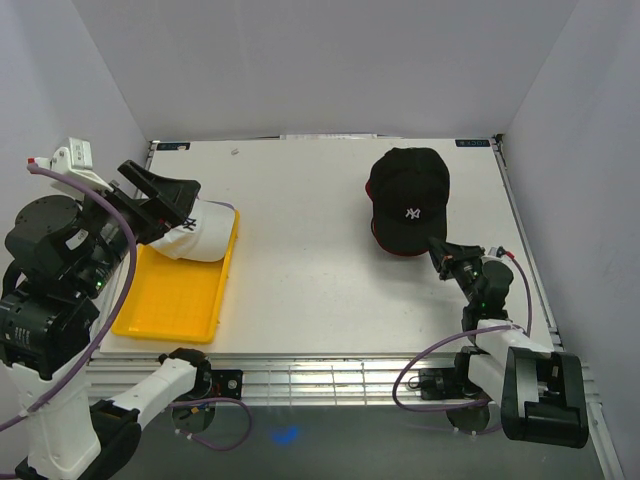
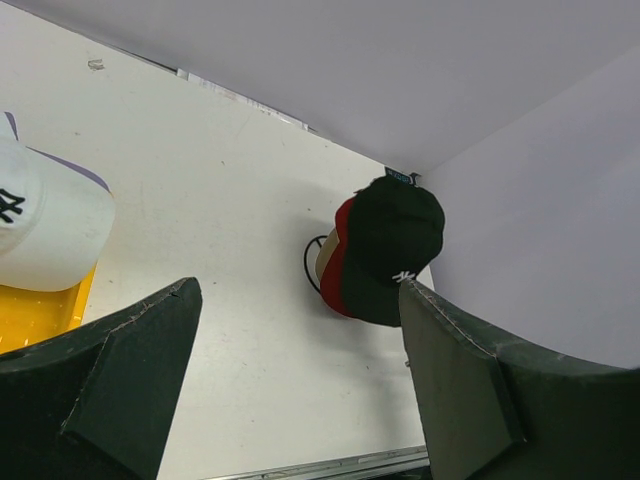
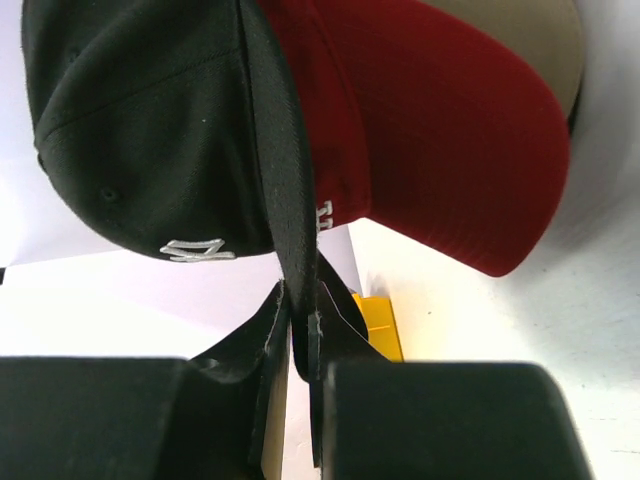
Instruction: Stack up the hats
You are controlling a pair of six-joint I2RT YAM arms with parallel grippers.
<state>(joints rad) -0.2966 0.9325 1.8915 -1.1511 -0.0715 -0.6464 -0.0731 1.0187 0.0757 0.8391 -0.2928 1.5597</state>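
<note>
The black cap with the white NY (image 1: 410,195) lies on top of the red cap (image 1: 384,243) at the right of the table. My right gripper (image 1: 441,249) is shut on the black cap's brim (image 3: 287,200), with the red cap (image 3: 440,130) just beside it. The white cap with the black NY (image 1: 197,229) sits at the far end of the yellow tray (image 1: 175,295), with a lavender edge (image 2: 72,167) showing under it. My left gripper (image 1: 163,203) is open and empty, raised over the white cap (image 2: 40,225). The left wrist view also shows the black cap (image 2: 398,235) over the red one (image 2: 345,275).
A black wire loop (image 2: 307,262) and a tan surface (image 2: 327,262) show beside the red cap. White walls close the table on three sides. The metal front rail (image 1: 320,375) runs along the near edge. The tray also shows in the right wrist view (image 3: 380,325).
</note>
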